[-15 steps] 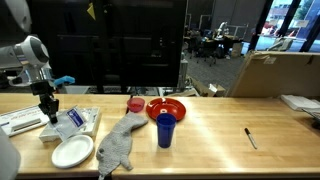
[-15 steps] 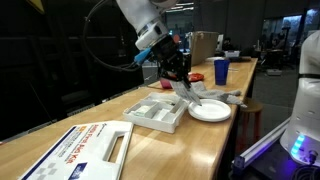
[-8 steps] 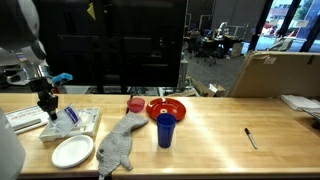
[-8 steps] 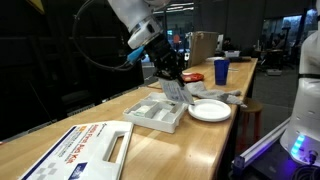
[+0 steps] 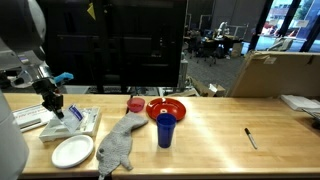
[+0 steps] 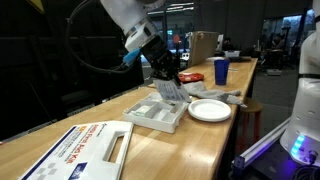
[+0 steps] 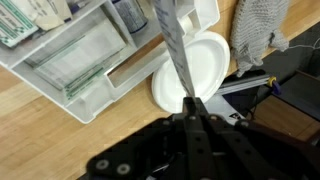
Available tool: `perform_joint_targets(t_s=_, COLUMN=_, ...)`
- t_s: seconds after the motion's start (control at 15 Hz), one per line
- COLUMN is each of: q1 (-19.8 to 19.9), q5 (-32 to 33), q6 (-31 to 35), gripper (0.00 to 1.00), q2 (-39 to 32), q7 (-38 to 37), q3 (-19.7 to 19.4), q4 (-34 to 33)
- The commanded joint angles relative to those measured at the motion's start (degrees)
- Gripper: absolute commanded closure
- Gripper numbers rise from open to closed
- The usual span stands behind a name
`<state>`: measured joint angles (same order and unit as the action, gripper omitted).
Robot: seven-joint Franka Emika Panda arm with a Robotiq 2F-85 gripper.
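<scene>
Edge-on in the wrist view, packet (image 7: 175,50) in gripper (image 7: 190,110)

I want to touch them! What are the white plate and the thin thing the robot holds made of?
White plate: likely paper or foam, matte, thin plain rim. Thin packet in the gripper: perhaps plastic film or foil, slightly shiny, flat; uncertain.

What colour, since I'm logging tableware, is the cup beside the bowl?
The cup is blue, clearest in an exterior view.
</scene>
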<state>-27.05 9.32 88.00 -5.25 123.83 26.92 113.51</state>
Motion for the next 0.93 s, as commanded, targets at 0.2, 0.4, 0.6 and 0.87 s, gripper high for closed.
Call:
perform_joint_targets(t_s=0.2, q1=-0.3, q5=6.4, q6=1.7, gripper=1.00, q2=-3.0, q7=3.1, q3=0.5, q4=-0.7)
perform_joint_targets(t_s=0.4, q1=-0.3, q5=8.1, q6=1.4, gripper=1.00, q2=-4.1, q7=2.8, q3=0.4, q4=-1.3)
perform_joint_targets(t_s=0.6, q1=-0.5, q5=9.4, q6=1.1, gripper=1.00, q2=-4.9, q7=2.8, q3=0.6, q4=-2.1)
perform_joint_targets(t_s=0.87, q1=-1.5, q5=11.2, q6=-0.4, gripper=1.00, q2=-6.3, q7=2.6, q3=1.1, q4=-4.3)
